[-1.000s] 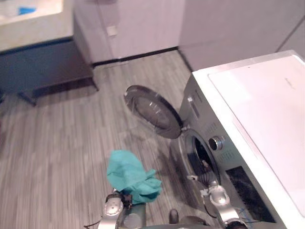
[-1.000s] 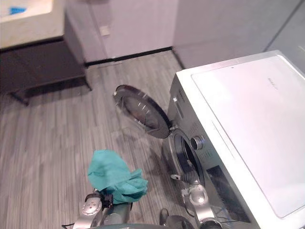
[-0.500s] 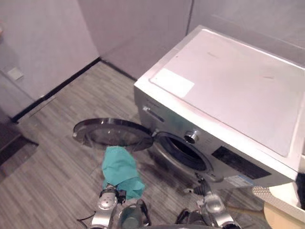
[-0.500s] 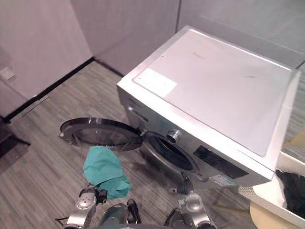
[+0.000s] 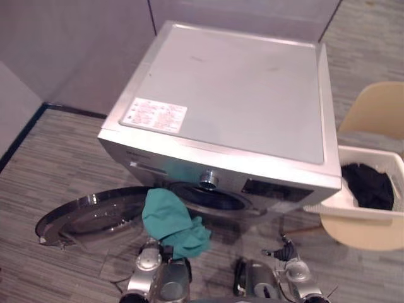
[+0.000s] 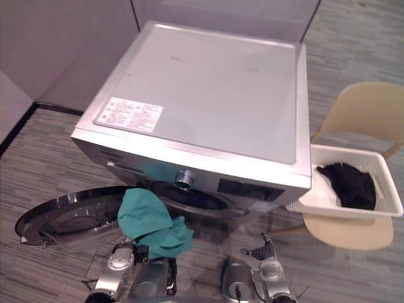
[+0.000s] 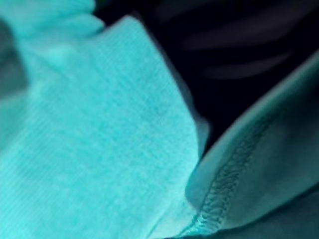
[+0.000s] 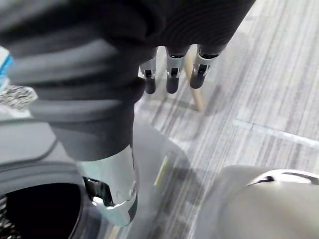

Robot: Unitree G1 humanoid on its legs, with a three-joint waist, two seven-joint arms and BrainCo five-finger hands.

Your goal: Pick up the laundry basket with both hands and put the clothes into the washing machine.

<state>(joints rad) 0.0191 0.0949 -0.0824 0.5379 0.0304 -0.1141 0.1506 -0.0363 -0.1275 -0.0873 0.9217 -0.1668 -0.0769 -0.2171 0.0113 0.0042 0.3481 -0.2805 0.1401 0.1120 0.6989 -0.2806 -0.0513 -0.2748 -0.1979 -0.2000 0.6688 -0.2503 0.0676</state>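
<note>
Left robot hand (image 5: 164, 251), grip hidden under teal cloth (image 5: 170, 221) stretched toward washing machine (image 5: 233, 95); right robot hand (image 8: 171, 79) slack, empty.

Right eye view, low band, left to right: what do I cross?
door → teal cloth → drum opening → basket

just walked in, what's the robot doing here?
It is loading laundry. The left robot hand carries a teal cloth in front of the washer, whose door lies open. The right robot hand is open and empty. The basket sits on a chair to the right, a dark garment in it.
</note>
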